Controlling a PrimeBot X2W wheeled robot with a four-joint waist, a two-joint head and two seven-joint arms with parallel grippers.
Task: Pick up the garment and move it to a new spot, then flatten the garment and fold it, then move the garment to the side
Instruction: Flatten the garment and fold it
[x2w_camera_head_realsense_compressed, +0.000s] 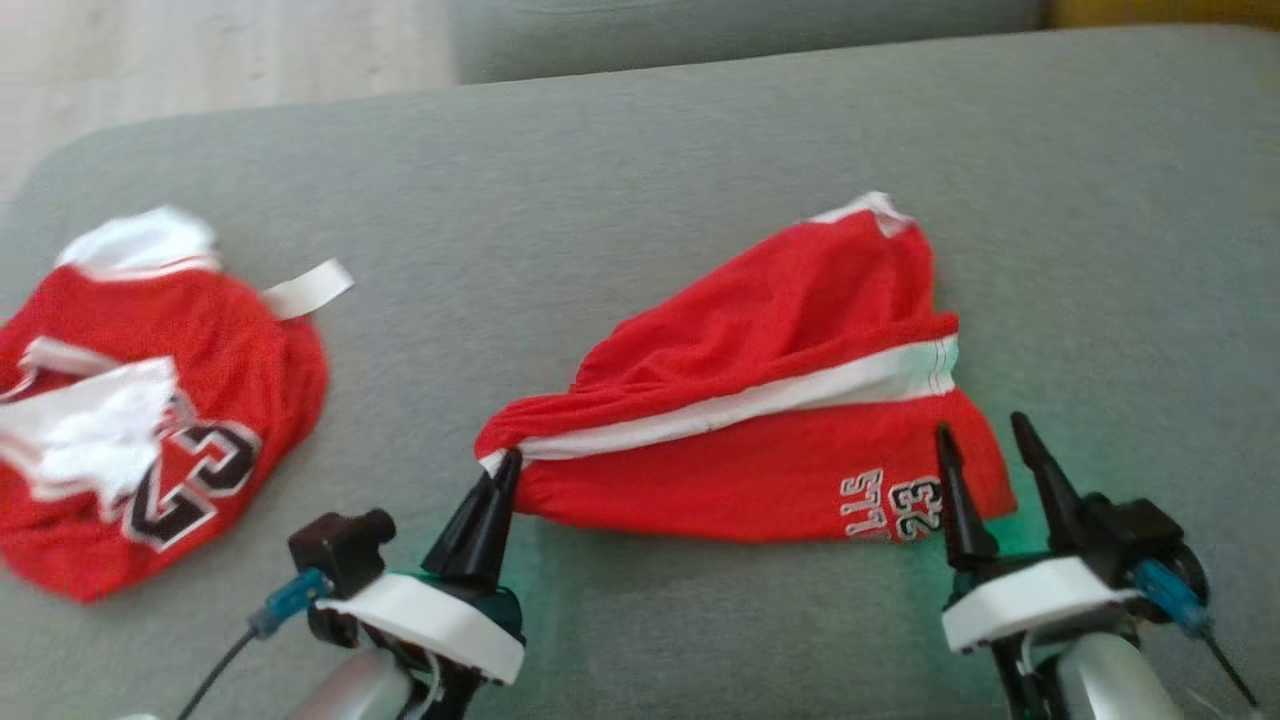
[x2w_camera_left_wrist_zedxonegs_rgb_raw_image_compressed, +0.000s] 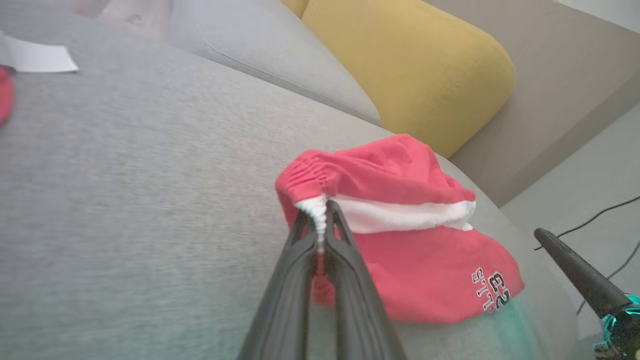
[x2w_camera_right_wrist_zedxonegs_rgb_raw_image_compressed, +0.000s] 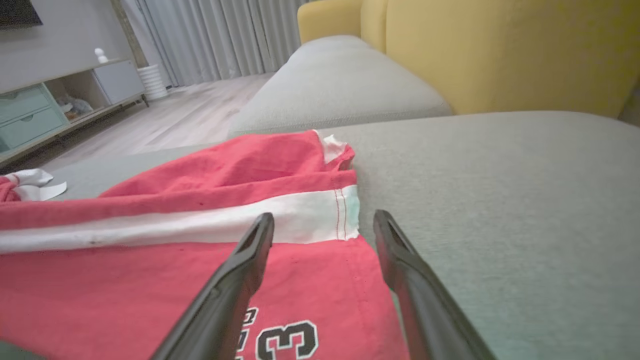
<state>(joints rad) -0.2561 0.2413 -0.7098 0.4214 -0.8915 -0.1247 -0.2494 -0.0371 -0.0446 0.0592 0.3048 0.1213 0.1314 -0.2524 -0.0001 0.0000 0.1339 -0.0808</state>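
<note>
Shorts (x2w_camera_head_realsense_compressed: 760, 430), red with a white side stripe and a "23" print, lie bunched on the grey sofa cushion (x2w_camera_head_realsense_compressed: 600, 200), stretched between the two grippers. Well off to the left of the left gripper lies a crumpled red jersey (x2w_camera_head_realsense_compressed: 200, 400), apart from the work.

The left gripper (x2w_camera_head_realsense_compressed: 503, 470) is pinched tight on the gathered waistband where the white stripe ends. Its forearm comes in low, with the fingers (x2w_camera_left_wrist_zedxonegs_rgb_raw_image_compressed: 295, 250) leaning rightward toward the cloth, close to the cushion.

The right gripper (x2w_camera_head_realsense_compressed: 983, 430) stands with its jaws wide apart and holds nothing. Its fingers point forward just above the leg hem, and the stitched end of the stripe sits just ahead of them, between the tips.

This looks like the first step, the pick-up, with only one end secured. The next move probably calls for the right gripper to dip and close on the hem edge. Both arms would then need to rise evenly, so the shorts hang spread and not twisted.
</note>
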